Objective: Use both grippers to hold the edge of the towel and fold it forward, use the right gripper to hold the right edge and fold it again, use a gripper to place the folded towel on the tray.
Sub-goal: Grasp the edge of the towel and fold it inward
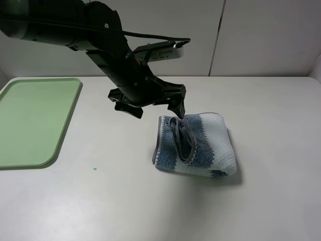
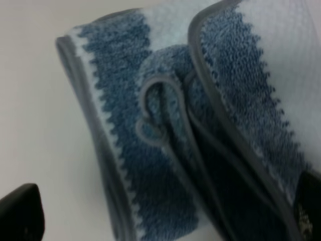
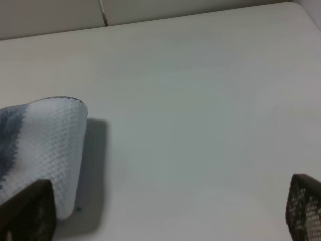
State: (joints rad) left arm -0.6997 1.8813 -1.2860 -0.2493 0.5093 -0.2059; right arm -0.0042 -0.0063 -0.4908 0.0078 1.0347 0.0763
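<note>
- Nearest the camera, a bare stretch of white counter (image 1: 150, 211), marked by one small green fleck.
- At mid-counter, the towel (image 1: 198, 145) already folded into a thick striped bundle, long axis running roughly left to right, grey hem (image 1: 183, 138) looped across its top near the left end.
- Directly over that left end, the left gripper (image 1: 150, 103), jaws spread wide and holding nothing, one fingertip just above the hem; clearly the nearer arm for a pickup.
- In the left wrist view, blue-grey stripes and folded hem layers filling the frame between the open jaws.
- Off to the right, the right gripper (image 3: 165, 221), also spread and empty, beside the towel's right fold but out of the high view.
- At far left, the tray (image 1: 65, 125), pale green and unoccupied, well apart from the towel; likely a leftward carry once grasped.
</note>
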